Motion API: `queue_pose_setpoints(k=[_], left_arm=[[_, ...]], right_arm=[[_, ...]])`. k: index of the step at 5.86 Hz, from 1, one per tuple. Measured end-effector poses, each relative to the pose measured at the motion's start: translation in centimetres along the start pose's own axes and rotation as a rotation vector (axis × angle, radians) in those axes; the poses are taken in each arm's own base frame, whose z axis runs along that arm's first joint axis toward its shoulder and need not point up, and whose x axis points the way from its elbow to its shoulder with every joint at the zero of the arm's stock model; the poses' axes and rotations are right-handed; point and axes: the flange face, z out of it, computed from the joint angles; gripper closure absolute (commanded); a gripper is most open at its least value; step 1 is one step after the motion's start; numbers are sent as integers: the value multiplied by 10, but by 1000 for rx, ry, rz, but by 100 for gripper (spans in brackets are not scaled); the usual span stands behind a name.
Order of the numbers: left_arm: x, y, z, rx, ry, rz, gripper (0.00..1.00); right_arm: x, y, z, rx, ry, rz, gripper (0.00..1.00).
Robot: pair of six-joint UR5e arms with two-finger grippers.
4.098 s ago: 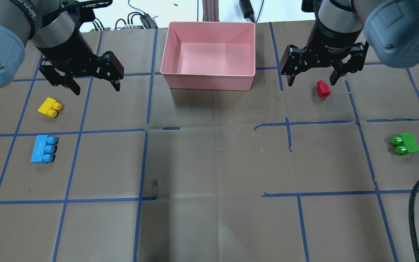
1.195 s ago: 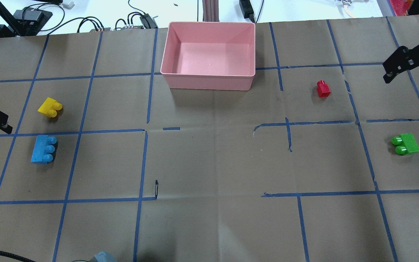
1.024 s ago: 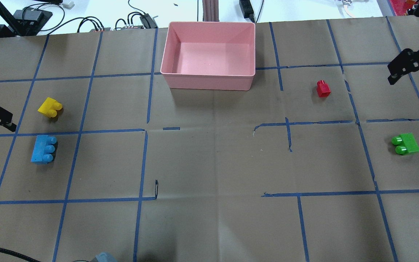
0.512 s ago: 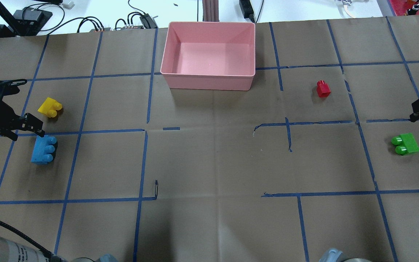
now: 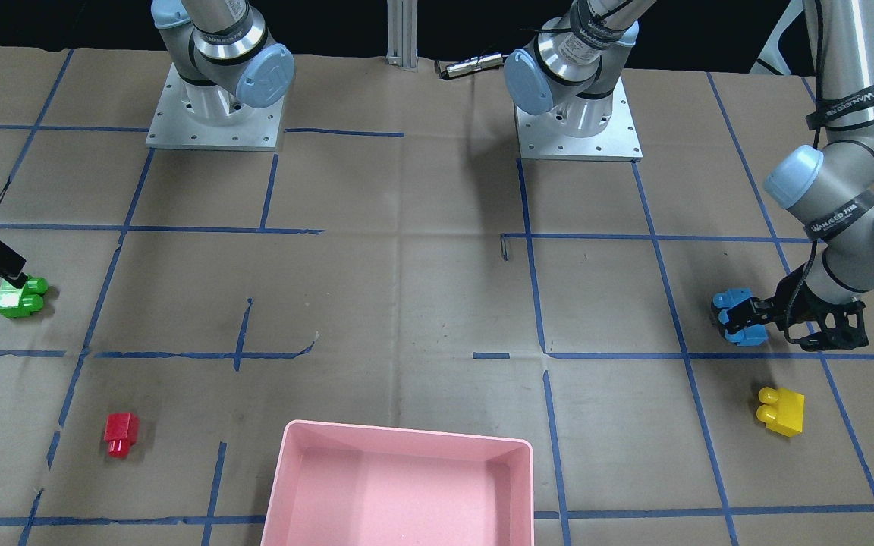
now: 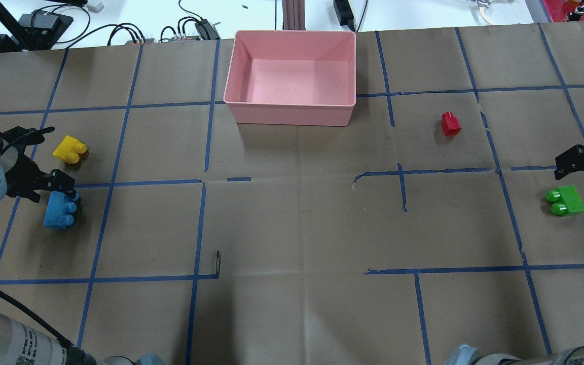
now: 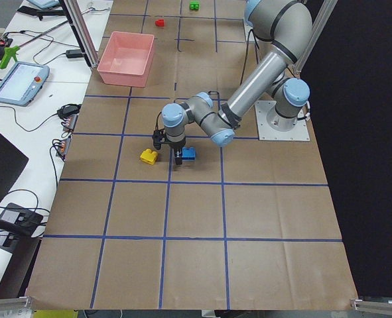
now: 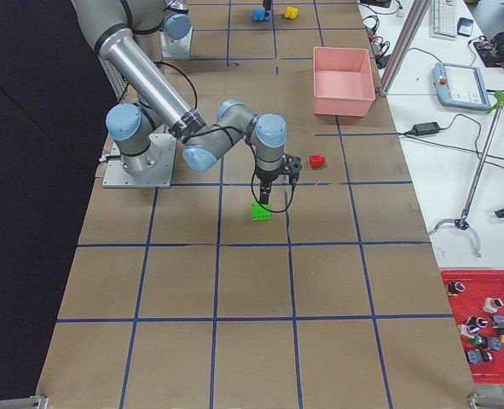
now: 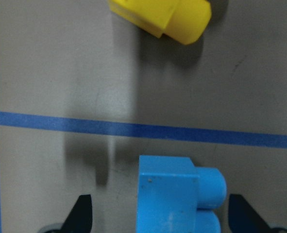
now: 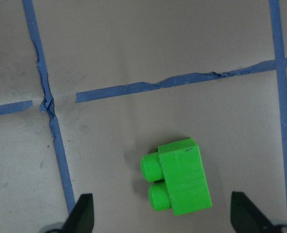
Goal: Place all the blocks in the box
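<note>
Now the left gripper (image 9: 161, 216), jaws spread, straddles the light-blue brick (image 6: 59, 210) well left of the pink box (image 6: 287, 114), the yellow brick (image 6: 70, 150) on that side too. Well right of the box, the right gripper (image 10: 163, 212) hangs spread over the green brick (image 6: 567, 199) on the worktop (image 6: 297, 228).

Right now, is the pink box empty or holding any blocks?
Empty. The pink box shows only its bare floor in the overhead view.

A robotics lab: left arm (image 5: 581, 45) and right arm (image 5: 217, 53) bolted to a paper-covered table (image 6: 297, 228) gridded with blue tape (image 6: 119, 278); teach pendant (image 7: 20, 83) and cables (image 6: 186, 23) alongside.
</note>
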Motion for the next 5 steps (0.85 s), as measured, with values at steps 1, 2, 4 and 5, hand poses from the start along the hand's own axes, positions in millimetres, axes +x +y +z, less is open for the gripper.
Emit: queue_pose_setpoints(k=[1, 2, 4, 5], left_arm=[[2, 1, 4, 1, 14, 0, 1], [4, 3, 9, -4, 27, 2, 2], [6, 7, 13, -11, 35, 6, 25], [6, 7, 13, -11, 36, 8, 43]], right_arm=[[3, -2, 18, 1, 15, -25, 4], [4, 0, 30, -13, 23, -62, 4], [2, 4, 49, -35, 18, -115, 4], [3, 5, 53, -44, 21, -121, 5]])
